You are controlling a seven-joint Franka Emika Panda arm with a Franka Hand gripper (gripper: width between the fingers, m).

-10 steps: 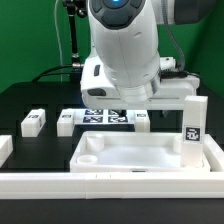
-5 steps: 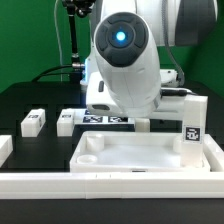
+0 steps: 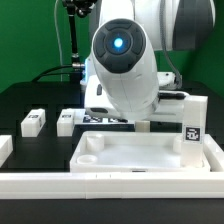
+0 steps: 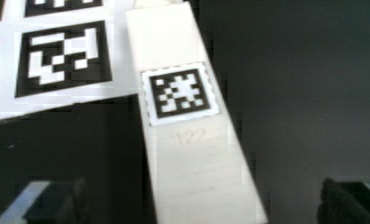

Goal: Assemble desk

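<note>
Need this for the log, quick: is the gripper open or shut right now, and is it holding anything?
Gripper: open, holding nothing; its fingers stand apart on either side of a white tagged leg, with gaps showing.

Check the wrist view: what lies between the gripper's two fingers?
A white desk leg bearing a square tag lies between the fingers of the gripper, with dark gaps on both sides. Only the wrist view shows this.
</note>
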